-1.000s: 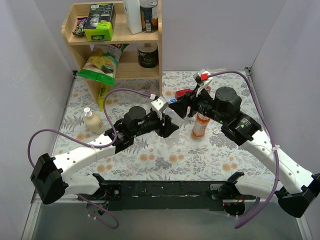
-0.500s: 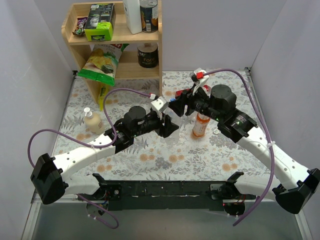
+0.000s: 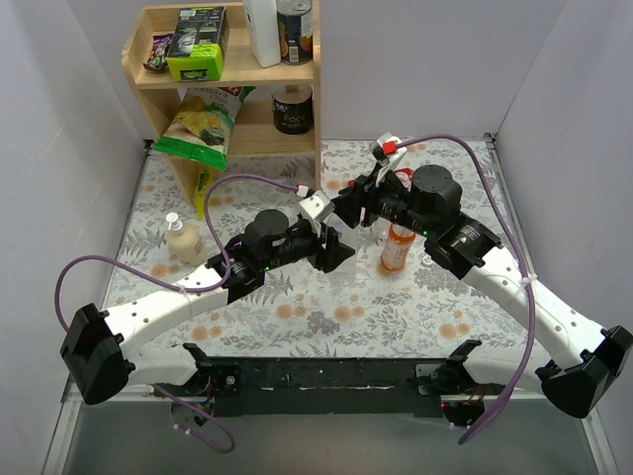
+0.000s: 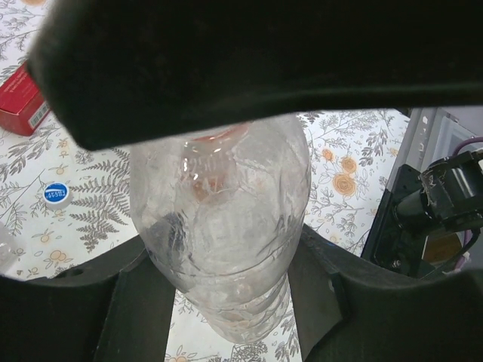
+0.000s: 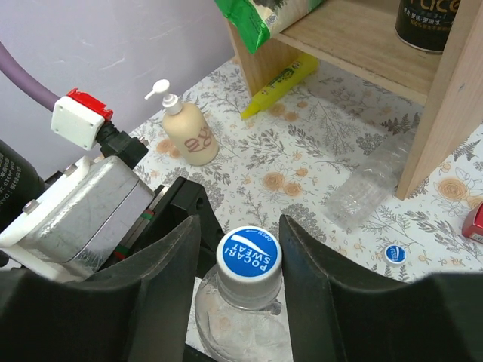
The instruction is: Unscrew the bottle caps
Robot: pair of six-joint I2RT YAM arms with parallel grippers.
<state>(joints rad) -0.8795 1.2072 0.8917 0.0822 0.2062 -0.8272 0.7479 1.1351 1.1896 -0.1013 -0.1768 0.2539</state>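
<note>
Count, bottles: three. One clear bottle (image 4: 226, 226) is held upright above mid-table, clamped at the body by the left gripper (image 3: 332, 253), a finger pressed to each side. One bottle with orange liquid (image 3: 395, 253) stands just right of it, partly under the right arm. A second clear one (image 5: 370, 188) lies on its side against the foot of the wooden shelf (image 3: 232, 71).

Count, caps: two seen. A blue screw cap (image 5: 249, 255) sits on the held bottle. A loose blue cap (image 5: 394, 253) lies on the floral table (image 3: 297, 297) near the lying bottle. Top of the orange bottle is hidden by the arm; cannot tell whether it carries a cap.

Right gripper (image 3: 352, 211) is over the held bottle, jaws apart, one finger either side of the blue cap, not closed on it.

Surroundings: pump soap bottle (image 3: 185, 240) at left, well apart. Red box (image 4: 23, 105) beyond the loose cap. Shelf at the back left carries two dark tins (image 3: 293, 109), a white container (image 3: 262, 30), a green box (image 3: 198, 45) and a chip bag (image 3: 203, 124). A yellow packet (image 5: 281, 83) lies under it. Purple cables arch over both arms.
</note>
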